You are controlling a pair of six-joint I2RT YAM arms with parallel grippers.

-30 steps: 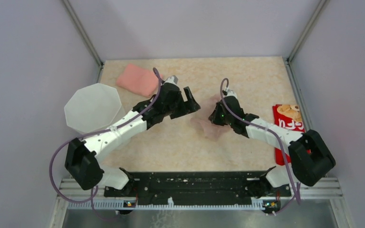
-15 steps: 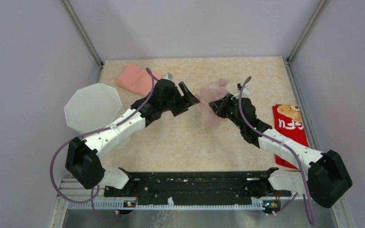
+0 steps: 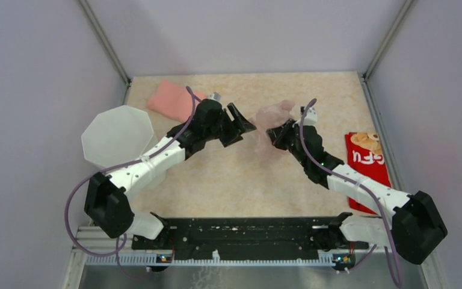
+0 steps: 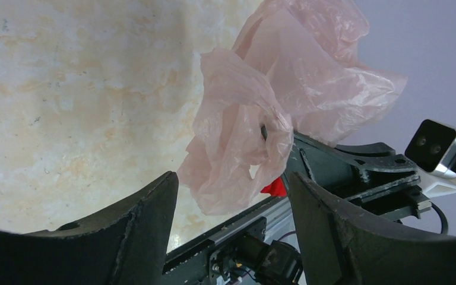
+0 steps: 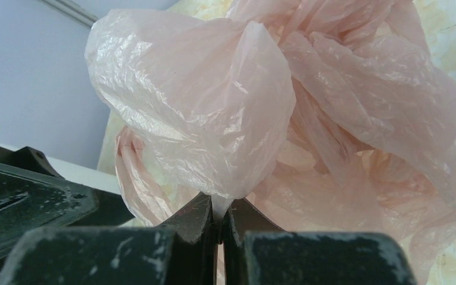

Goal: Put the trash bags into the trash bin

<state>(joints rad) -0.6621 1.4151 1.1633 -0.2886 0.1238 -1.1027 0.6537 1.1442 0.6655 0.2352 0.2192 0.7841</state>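
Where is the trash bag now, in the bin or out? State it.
Out. The trash bag hangs crumpled from the shut right gripper, well apart from the trash bin.

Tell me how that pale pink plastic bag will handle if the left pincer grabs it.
Probably floppy: the crinkled, translucent pale pink plastic film bag bunches and sags around the shut right pincer. Likely very light: one small pinch carries it all. It may slip or tear if the open left pincer tugs.
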